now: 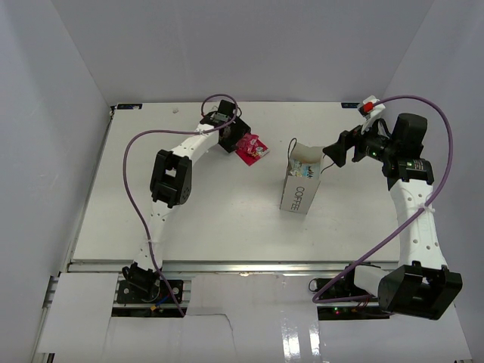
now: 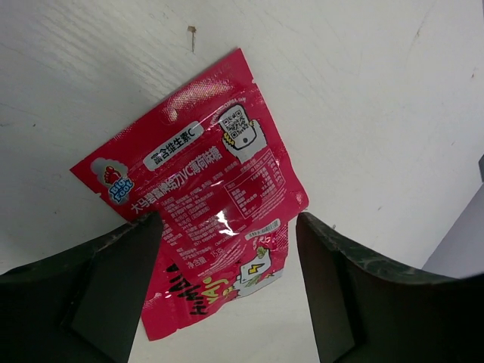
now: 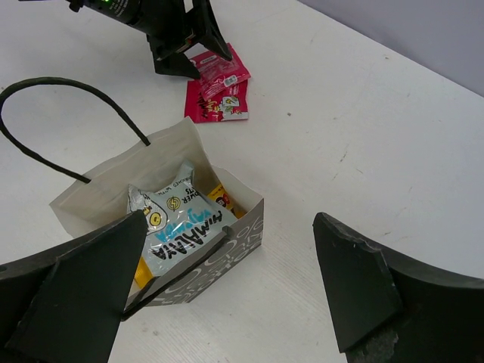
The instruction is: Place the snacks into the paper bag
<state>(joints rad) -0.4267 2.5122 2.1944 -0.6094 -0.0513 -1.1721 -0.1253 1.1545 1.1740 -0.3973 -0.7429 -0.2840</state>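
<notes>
Two red-pink snacks (image 2: pixel 204 174) lie overlapped on the white table, and they also show as a red patch (image 1: pixel 252 147) in the top view. My left gripper (image 2: pixel 227 280) is low over them and open, one dark finger (image 2: pixel 113 291) on each side of the lower packet (image 2: pixel 227 291). The white paper bag (image 1: pixel 300 181) stands upright mid-table. Inside the paper bag (image 3: pixel 242 234) I see a silver-blue snack (image 3: pixel 181 223) and a yellow one (image 3: pixel 223 198). My right gripper (image 3: pixel 229 227) hovers open just right of the bag's mouth, holding nothing.
The bag's thin dark handle (image 3: pixel 68 87) arches up on its left side. In the right wrist view the left gripper (image 3: pixel 189 53) stands over the red snacks (image 3: pixel 215 94). White walls enclose the table on three sides.
</notes>
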